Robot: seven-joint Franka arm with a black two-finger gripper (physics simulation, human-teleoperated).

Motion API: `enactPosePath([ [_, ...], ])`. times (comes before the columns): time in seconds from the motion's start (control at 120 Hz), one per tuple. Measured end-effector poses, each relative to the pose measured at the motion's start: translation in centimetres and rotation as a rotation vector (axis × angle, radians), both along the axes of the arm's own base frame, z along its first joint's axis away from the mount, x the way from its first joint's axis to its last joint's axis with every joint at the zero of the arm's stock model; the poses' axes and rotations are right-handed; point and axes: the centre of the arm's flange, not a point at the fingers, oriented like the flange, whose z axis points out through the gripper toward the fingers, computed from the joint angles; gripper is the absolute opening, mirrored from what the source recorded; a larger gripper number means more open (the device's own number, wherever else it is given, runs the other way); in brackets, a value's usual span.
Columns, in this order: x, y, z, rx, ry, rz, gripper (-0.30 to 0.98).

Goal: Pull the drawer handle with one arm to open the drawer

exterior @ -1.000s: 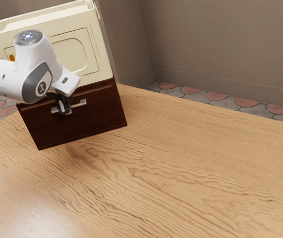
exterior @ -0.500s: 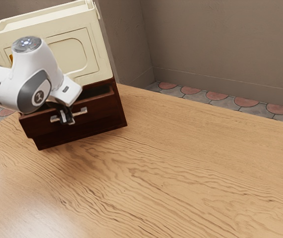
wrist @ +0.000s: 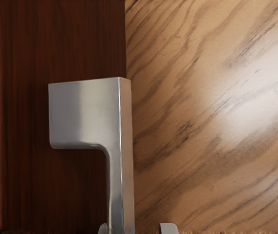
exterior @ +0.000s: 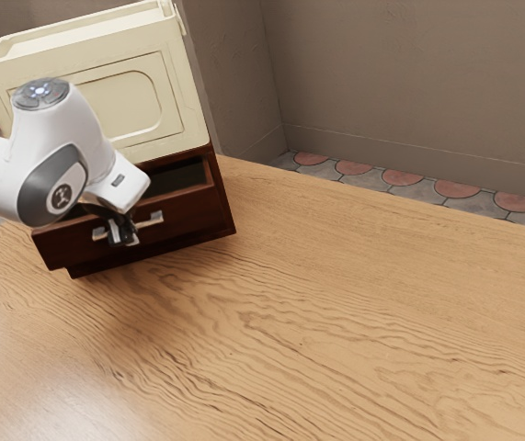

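Your hand (exterior: 125,231) is at the silver handle (exterior: 154,219), left of centre in the exterior frame. Its fingers (wrist: 168,229) stand apart, one on each side of the bar; in the wrist view you have one against the bar's drawer side and the other with a slim gap outside it. The handle sits on the drawer (exterior: 187,214), which is partly open: you can see its dark inside behind the front's upper edge, and its front standing out past the cabinet (exterior: 226,204). The arm (exterior: 46,175) comes in from the left of the frame, over the drawer's left part. At the upper left, a cream bin (exterior: 142,101) rests on the cabinet. Ahead of the drawer front, the wooden counter (exterior: 336,312) gives you broad room toward the lower edge and the right; its far edge slants down to the frame's right side, with tiled floor (exterior: 393,176) beyond.
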Motion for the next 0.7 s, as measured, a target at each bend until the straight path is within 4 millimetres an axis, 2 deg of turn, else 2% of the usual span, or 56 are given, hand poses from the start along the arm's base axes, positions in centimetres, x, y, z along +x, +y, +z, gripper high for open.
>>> enactPosePath([
  [0.133,-1.1,0.5,0.3,0.004,-0.004,0.015,0.0],
  [0.325,-1.1,-0.9,0.6,0.01,-0.015,-0.006,-0.01],
  [0.7,-2.3,-2.2,0.6,0.01,-0.028,-0.02,-0.01],
])
